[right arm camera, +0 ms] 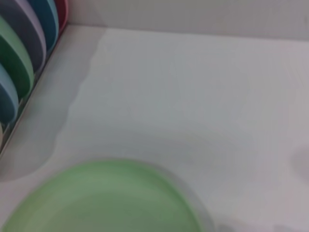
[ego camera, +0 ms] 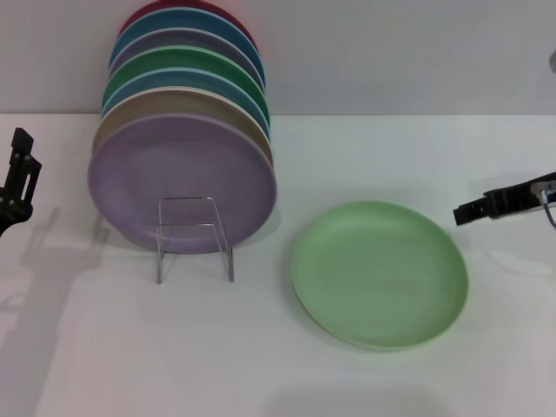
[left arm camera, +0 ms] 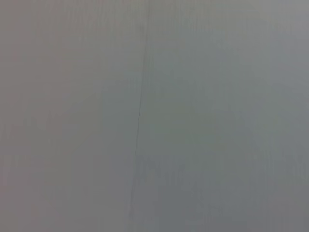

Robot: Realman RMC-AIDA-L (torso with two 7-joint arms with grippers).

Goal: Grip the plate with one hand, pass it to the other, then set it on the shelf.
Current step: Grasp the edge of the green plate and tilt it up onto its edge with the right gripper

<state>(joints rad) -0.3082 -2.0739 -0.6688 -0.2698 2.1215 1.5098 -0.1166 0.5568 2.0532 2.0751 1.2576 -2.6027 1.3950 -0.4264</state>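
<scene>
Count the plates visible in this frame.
8: the pale mint-green round plate lies flat on the table; seven colored plates stand upright in the wire rack, lilac plate frontmost. More may hide behind.

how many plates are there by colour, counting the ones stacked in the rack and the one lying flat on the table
Pale mint-green plate, flat on the table: 1
Lilac: 2
Beige: 1
Blue or teal: 2
Darker green: 1
Red: 1
Total: 8 plates, 7 of them in the wire shelf.

i only see blank grey from the left wrist; the plate (right arm camera: 104,198) is cut off at my right wrist picture's lower edge
</scene>
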